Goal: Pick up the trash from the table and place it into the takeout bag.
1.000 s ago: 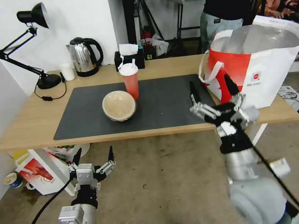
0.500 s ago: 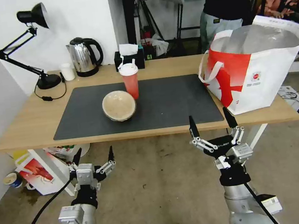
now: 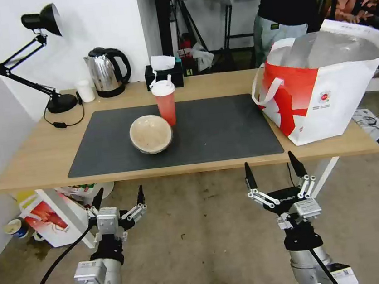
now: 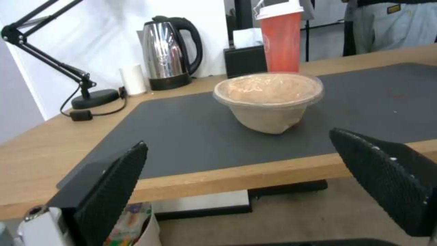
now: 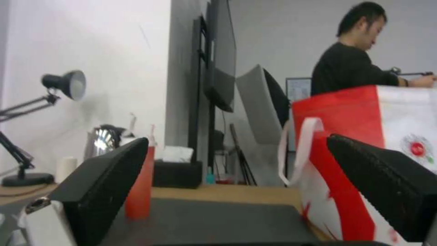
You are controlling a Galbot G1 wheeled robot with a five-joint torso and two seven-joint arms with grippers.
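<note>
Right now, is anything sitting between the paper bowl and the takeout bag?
Nothing visible. In the head view bare grey mat lies between the paper bowl and the takeout bag; the red cup stands just behind the bowl.

Right end effector (image 3: 273,174) drawn back from beside the takeout bag (image 3: 329,85), lowered in front of the table (image 3: 31,155) edge, fingers spread
</note>
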